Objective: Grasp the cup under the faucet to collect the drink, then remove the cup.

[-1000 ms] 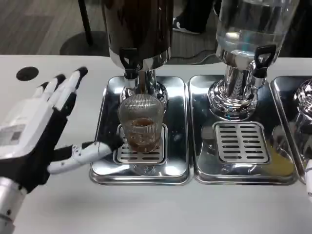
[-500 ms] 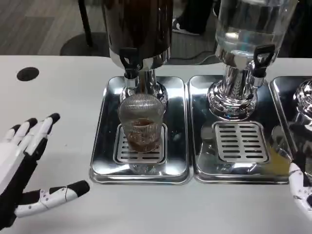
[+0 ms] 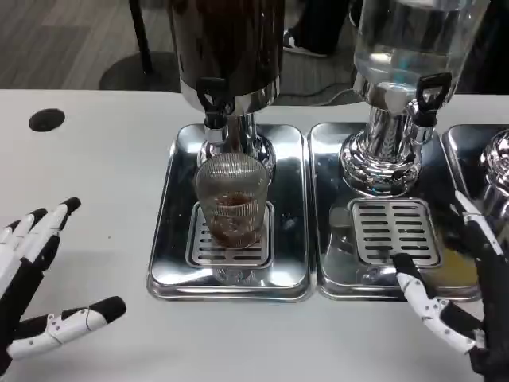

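Your left hand (image 3: 36, 290) sits at the near left, fingers spread, thumb out, holding nothing. Your right hand (image 3: 461, 294) is at the near right, fingers apart, also empty.

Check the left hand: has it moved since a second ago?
Yes. The left hand has pulled back from the cup on the left drip tray, toward the table's near left edge, open and holding nothing.

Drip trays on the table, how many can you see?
3: left tray under the cup, middle tray under the clear dispenser, right tray cut off at the picture's edge.
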Available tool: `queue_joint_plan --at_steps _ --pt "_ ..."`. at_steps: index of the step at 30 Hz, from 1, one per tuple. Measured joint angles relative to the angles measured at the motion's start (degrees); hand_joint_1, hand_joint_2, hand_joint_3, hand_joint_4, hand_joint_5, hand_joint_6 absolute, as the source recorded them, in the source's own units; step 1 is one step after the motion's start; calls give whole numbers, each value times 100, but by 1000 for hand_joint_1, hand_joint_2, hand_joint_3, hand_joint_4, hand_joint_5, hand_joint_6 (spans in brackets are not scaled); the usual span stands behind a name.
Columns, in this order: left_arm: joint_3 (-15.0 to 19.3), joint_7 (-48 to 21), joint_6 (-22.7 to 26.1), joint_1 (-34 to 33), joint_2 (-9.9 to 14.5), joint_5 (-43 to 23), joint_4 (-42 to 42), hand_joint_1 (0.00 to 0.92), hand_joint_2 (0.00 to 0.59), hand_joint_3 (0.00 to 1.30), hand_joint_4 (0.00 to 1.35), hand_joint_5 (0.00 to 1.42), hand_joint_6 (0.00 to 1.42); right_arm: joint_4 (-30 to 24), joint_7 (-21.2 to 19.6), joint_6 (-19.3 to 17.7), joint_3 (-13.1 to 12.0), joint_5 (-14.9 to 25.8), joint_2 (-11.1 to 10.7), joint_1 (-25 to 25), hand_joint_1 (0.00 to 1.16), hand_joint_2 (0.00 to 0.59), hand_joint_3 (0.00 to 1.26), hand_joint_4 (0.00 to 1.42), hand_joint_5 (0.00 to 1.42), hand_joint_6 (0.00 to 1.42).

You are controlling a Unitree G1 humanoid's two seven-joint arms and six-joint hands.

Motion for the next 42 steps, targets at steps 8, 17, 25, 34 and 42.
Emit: queue_joint_plan --at_steps 8,17,25,34,42 --pt "125 0 -166 30 112 -126 -18 0 19 0 0 0 0 842 96 -6 282 110 36 -758 841 216 73 161 211 351" --pt "242 0 -262 270 179 -169 -34 0 22 0 0 0 0 1877 57 -32 588 218 307 -1400 850 207 72 147 212 355" --pt "413 -4 -266 505 254 -168 -176 0 22 0 0 0 0 2479 -23 -107 778 213 435 -1911 856 204 72 140 209 356" --pt "439 -4 -266 558 255 -168 -174 0 22 0 0 0 0 2645 -83 -113 847 212 428 -2141 868 201 72 139 209 359" --pt "445 -4 -266 650 255 -169 -176 0 22 0 0 0 0 2666 -96 -60 938 193 484 -2282 881 198 72 139 209 360"
